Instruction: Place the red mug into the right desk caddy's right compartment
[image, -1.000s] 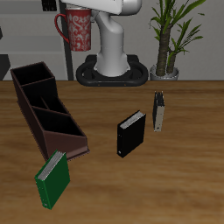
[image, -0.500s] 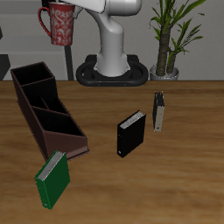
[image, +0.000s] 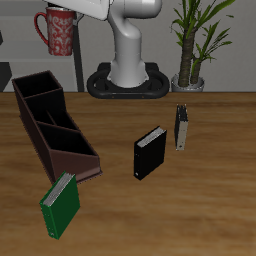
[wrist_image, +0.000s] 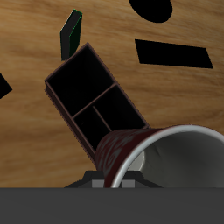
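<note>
Currently the red mug (image: 58, 31) hangs high in the air, well above the worktop (image: 200, 200), over the back end of the right desk caddy (image: 52, 125). It stays upright in the exterior view, loop handle pointing away from the robot's body, speckled pattern visible on its side. The hand (image: 62, 9) sits at the mug's top rim and pinches it; its fingers are mostly cut off by the frame edge there. In the wrist view the mug (wrist_image: 162, 157) fills the near field, its grey-white inside and rim close to the camera, with part of the hand's grey body under it.

Caddy lies diagonally on the worktop, one end toward the back, the other toward the front edge. Wrist view shows its three sections (wrist_image: 94, 98): one large squarish end section and two smaller ones near the mug. Right compartment (image: 36, 87) is at the caddy's back end, empty, mug not in it.

Green book (image: 60, 205) leans at the caddy's front end, just beside it. Small black book (image: 149, 153) stands well apart from the caddy mid-worktop. Dark grey book (image: 181, 127) stands near it, farther back. Potted plant (image: 194, 42) beside the robot base (image: 127, 80).
</note>
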